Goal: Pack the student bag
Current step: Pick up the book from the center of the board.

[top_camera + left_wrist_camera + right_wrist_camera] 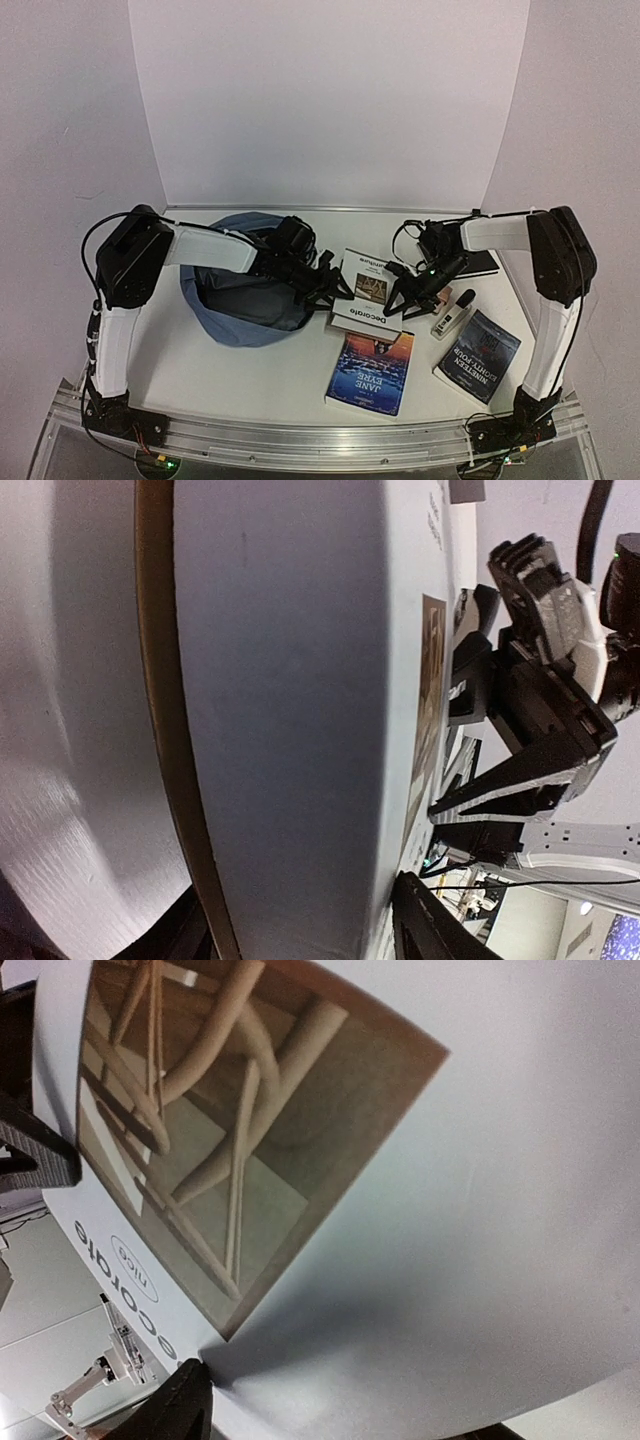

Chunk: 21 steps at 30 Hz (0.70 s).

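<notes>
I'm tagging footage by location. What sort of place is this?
Probably a robotics lab cell, not a classroom: left arm and right arm bolted to an aluminium rail, plain white backdrop panels boxing in the table, and a student bag staged with books.

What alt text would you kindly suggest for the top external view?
The left gripper closes on a white Decorate book beside the slate-blue student bag, with the right gripper at its opposite edge. Jane Eyre and Nineteen Eighty-Four lie nearby.
</notes>
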Available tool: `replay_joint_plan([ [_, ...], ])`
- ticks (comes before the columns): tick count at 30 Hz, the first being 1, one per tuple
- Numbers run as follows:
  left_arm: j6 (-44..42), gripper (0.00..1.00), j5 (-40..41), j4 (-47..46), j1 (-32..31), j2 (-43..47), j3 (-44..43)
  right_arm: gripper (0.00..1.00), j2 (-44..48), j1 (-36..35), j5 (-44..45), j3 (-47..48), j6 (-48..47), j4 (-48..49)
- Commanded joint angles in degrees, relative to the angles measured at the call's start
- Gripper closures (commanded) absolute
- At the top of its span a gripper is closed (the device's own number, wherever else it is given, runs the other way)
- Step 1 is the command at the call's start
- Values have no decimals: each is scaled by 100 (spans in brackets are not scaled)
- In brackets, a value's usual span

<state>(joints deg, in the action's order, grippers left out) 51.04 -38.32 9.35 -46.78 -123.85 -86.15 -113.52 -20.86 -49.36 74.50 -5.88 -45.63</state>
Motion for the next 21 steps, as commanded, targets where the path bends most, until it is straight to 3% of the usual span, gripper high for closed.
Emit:
replay_joint_plan([
  [1, -97, 62, 28, -666, -120, 909, 170, 34, 455, -130, -179, 157, -139, 86],
  [3, -120, 67, 60, -670, -120, 1093, 233, 31, 639, -133, -311, 293, -165, 77],
  [12, -229, 93, 354, -433, -103, 1800, 424, 2, 1225, -105, -602, 933, 272, 54],
  [21, -147, 99, 524, -522, 84, 2621, 876, 2, 1170, 373, -1019, 1502, 981, 44],
])
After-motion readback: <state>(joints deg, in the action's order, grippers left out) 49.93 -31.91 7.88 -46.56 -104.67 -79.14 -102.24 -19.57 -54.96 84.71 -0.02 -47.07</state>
